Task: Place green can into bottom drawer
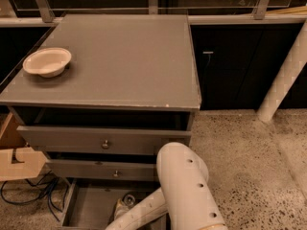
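The bottom drawer [88, 207] of the grey cabinet stands pulled out at the lower edge of the camera view, its flat grey floor showing. My white arm [184, 190] reaches down from the lower right into it. The gripper [121, 209] sits low inside the drawer, mostly cut off by the frame edge. Right at it shows a small round silver top [129, 199] that looks like the green can; its label is hidden.
A cream bowl [47, 61] rests on the cabinet top [124, 56] at the left. Two upper drawers with small knobs [105, 143] are slightly open. A wooden piece [17, 162] and cables lie left of the cabinet. A white post [283, 80] rises at the right.
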Robot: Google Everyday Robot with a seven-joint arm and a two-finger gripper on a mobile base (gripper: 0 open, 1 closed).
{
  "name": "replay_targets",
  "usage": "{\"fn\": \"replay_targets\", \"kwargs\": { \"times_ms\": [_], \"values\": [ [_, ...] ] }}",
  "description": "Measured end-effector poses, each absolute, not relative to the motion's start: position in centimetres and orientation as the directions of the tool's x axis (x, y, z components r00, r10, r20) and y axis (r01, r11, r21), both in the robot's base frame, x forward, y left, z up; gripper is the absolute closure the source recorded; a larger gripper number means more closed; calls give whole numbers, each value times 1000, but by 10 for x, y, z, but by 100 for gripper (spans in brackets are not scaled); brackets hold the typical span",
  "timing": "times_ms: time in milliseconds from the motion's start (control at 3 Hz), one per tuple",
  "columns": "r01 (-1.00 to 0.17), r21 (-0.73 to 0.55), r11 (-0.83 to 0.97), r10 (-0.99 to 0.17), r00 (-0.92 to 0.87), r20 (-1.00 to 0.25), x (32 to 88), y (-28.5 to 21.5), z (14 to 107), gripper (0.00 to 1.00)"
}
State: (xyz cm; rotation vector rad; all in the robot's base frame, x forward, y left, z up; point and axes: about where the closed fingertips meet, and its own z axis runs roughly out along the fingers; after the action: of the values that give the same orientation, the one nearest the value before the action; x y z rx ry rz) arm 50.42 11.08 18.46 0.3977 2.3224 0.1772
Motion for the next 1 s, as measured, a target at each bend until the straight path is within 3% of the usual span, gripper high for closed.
{"fn": "replay_targets", "kwargs": {
  "times_ms": [1000],
  "values": [
    [274, 178, 945, 318, -648, -692, 505, 112, 168, 100]
  ]
}}
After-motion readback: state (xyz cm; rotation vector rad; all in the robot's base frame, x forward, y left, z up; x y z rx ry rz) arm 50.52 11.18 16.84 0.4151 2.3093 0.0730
